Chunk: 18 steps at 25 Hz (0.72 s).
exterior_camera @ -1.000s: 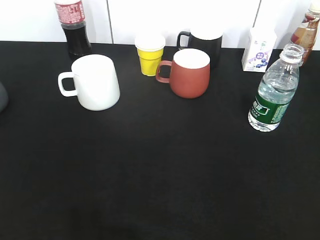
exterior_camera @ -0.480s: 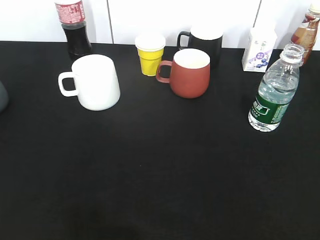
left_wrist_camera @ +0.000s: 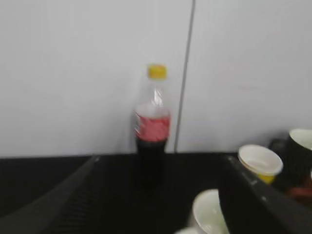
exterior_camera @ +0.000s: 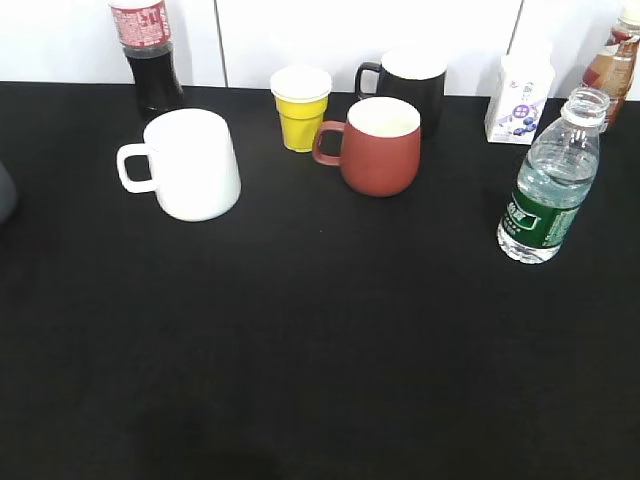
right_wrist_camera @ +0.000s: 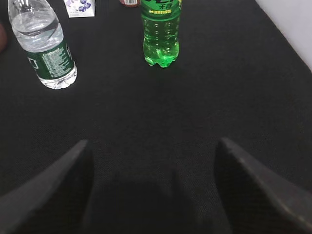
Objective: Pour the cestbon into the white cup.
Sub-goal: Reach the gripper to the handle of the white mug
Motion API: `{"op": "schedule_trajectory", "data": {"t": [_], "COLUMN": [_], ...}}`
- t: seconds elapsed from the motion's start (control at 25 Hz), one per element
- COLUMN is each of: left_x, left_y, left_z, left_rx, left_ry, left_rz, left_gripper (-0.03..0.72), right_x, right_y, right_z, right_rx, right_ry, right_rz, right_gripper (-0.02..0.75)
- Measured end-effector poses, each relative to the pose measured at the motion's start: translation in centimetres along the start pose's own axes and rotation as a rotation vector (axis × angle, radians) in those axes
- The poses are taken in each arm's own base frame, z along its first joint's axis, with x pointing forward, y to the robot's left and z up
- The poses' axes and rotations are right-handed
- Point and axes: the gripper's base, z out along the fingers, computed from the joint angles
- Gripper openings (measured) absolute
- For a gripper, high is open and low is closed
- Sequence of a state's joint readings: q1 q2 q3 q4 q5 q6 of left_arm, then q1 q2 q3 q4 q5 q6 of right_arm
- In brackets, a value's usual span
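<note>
Black tabletop (exterior_camera: 320, 340): red-brown mug (exterior_camera: 380, 147) stands between white cup (exterior_camera: 190, 165) and uncapped cestbon (exterior_camera: 550, 185); both pincers spread apart.

Staged tabletop test setup, lab-like. Black cloth-covered table (exterior_camera: 320, 350) against plain white panelled wall (exterior_camera: 300, 35). Assorted drink items lined up near the wall: cola bottle (exterior_camera: 145, 55), yellow cup (exterior_camera: 300, 108), black mug (exterior_camera: 405, 85), small carton (exterior_camera: 518, 100). No household furnishings visible.

Bare table (exterior_camera: 320, 340) lies between cestbon (exterior_camera: 549, 185) and white cup (exterior_camera: 190, 165); red-brown mug (exterior_camera: 378, 147) crowds behind
</note>
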<state>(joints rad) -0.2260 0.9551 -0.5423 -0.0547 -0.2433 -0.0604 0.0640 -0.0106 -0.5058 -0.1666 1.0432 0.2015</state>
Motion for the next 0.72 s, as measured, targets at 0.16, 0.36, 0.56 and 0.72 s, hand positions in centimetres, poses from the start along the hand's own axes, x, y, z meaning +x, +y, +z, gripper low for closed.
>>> {"op": "schedule_trajectory", "data": {"t": [0.16,0.36,0.56,0.72], "left_x": [7.9,13.5,16.6,18.2], "left_y": [0.0,0.2,0.0,0.2], "left_z": [2.7,6.6,9.7,12.1], "left_rx": [-0.014,0.021,0.058,0.038], "left_ry": [0.161,0.185,0.169,0.173], "left_rz": [-0.043,0.032,0.049,0.038], "left_gripper": [0.543,0.512,0.490,0.480], "right_x": [0.0,0.0,0.0,0.0], "right_y": [0.0,0.0,0.0,0.0], "right_z": [0.0,0.0,0.0,0.0], "right_rx": [0.000,0.000,0.000,0.000], "right_ry": [0.000,0.000,0.000,-0.001], "right_rz": [0.000,0.000,0.000,0.000], "right_gripper": [0.586,0.586,0.586,0.586]}}
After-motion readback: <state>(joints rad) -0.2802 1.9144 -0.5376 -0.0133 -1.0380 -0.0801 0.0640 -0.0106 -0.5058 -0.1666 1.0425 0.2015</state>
